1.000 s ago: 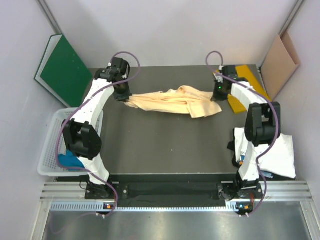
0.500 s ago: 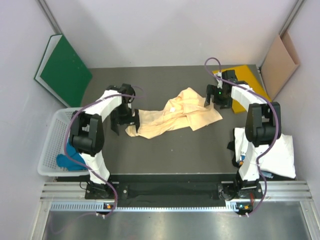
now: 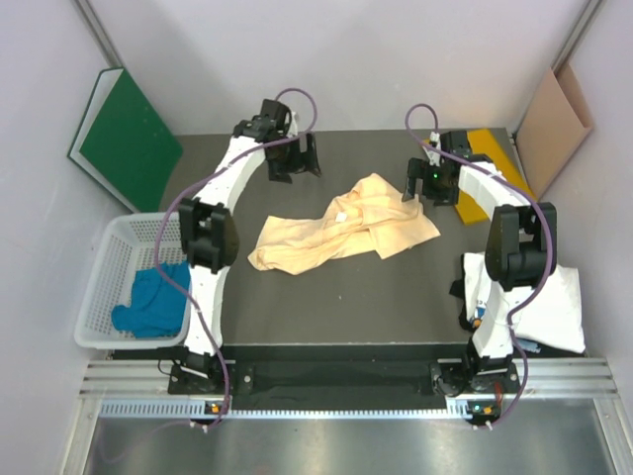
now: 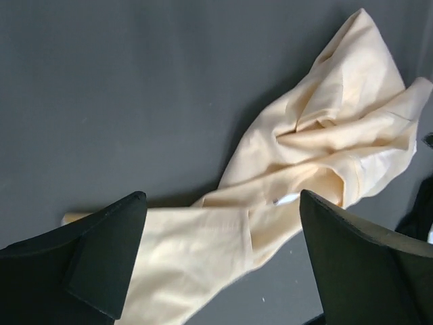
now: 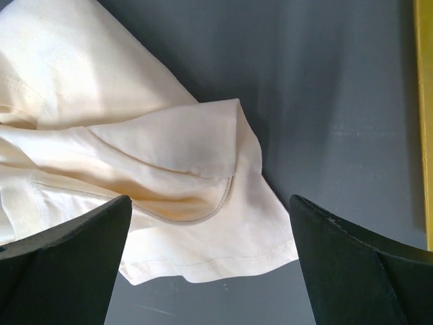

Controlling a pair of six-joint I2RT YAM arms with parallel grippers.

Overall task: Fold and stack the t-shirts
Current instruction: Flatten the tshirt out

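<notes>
The pale peach-yellow t-shirt [image 3: 341, 233] lies crumpled and loose across the middle of the dark table [image 3: 326, 307]. My left gripper [image 3: 299, 163] hovers open above the table behind the shirt's left half, holding nothing. In the left wrist view the shirt [image 4: 325, 135] spreads below the left gripper [image 4: 223, 271]. My right gripper [image 3: 427, 193] stands open just off the shirt's right end; its wrist view shows the hem [image 5: 223, 261] between the wide fingers [image 5: 61, 264]. A teal-blue t-shirt [image 3: 148, 302] sits in the basket. A white t-shirt [image 3: 554, 307] lies at the right.
A white basket [image 3: 104, 267] stands at the table's left edge. The bright-yellow folder [image 3: 485, 163] lies at the back right, its edge [image 5: 425, 101] showing in the right wrist view. A green board [image 3: 124, 134] and a cardboard sheet [image 3: 554, 114] lean on the walls.
Both grippers opened and let go of the peach shirt, which dropped slack onto the table. The left arm swung from the shirt's left end to the back of the table.
</notes>
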